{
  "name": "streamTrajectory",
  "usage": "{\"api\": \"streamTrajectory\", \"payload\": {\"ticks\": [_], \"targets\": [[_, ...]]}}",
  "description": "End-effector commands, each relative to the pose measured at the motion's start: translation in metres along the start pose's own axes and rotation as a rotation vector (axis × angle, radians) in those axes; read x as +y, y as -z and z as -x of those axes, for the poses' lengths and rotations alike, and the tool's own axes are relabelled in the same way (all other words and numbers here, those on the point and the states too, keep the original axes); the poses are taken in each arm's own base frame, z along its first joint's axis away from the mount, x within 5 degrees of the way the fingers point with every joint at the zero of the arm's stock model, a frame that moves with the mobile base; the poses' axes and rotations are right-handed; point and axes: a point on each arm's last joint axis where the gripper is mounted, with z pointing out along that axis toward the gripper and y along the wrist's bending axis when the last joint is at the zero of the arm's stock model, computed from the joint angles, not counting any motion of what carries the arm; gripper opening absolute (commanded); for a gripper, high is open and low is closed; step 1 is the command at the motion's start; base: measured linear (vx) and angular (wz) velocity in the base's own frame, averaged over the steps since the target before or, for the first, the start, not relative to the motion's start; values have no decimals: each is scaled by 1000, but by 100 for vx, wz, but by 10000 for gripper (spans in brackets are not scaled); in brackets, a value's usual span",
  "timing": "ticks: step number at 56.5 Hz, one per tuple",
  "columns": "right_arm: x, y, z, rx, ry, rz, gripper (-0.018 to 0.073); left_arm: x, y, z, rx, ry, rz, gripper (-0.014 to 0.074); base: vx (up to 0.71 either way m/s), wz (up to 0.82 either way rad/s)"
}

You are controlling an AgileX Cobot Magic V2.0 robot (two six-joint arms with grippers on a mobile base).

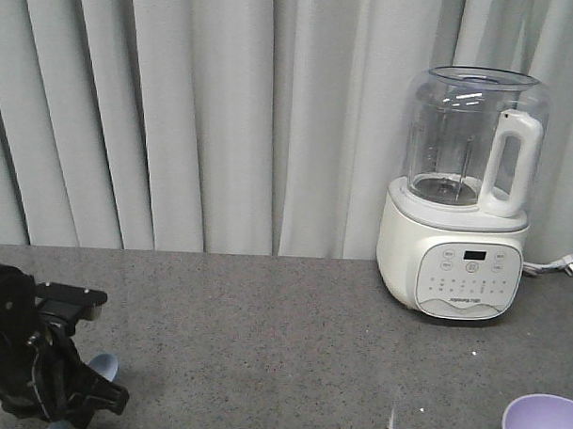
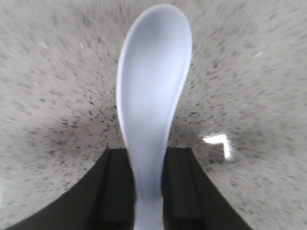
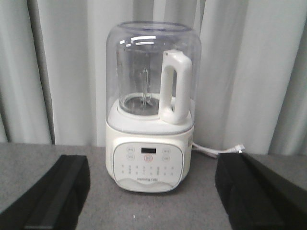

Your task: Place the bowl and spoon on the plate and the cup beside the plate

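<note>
The pale blue-white spoon [image 2: 153, 86] fills the left wrist view, scoop pointing away over the speckled counter. My left gripper [image 2: 147, 191] is shut on its handle, a black finger [image 2: 112, 187] pressed on each side. In the front view the scoop [image 1: 103, 365] pokes out beside my left arm [image 1: 36, 366] at the bottom left. The lavender bowl [image 1: 543, 423] sits at the bottom right corner, cut by the frame. My right gripper [image 3: 151, 191] is open and holds nothing, facing the blender. The plate and the cup are out of view.
A white blender [image 1: 464, 197] with a clear jug stands at the back right of the grey counter [image 1: 264, 327], its cord [image 1: 553, 268] trailing right. Grey curtains [image 1: 196, 117] hang behind the counter.
</note>
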Motion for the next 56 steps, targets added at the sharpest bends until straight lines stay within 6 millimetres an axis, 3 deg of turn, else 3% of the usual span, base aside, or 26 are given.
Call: {"api": "streamTrajectory", "payload": {"ticks": [1,12,22,31,43,56], "targets": [[-4,12,19,-39,16,-33,585,-2,56,5,-213,-17,-20,-8,0,0],[-25,4,15,296,-89,-264,582,0,123,-13,-404,-32,-29,-7,0,0],[-34,-30,-9,559,-47,-370,557,-1,162,-31,-512,-26,-62,-6,0,0],[-31,-67,-31,711,-34,-331,550,-1,177,-39,-552,-40,-72,-6,0,0],[-28,-115,-65,879,-43,-295,550,-1,176,-42,-525,-41,-72,-6,0,0],[-32,-151,-102,1028,-29,-302,549,-1,176,-42,-524,-59,-67,-6,0,0]]}}
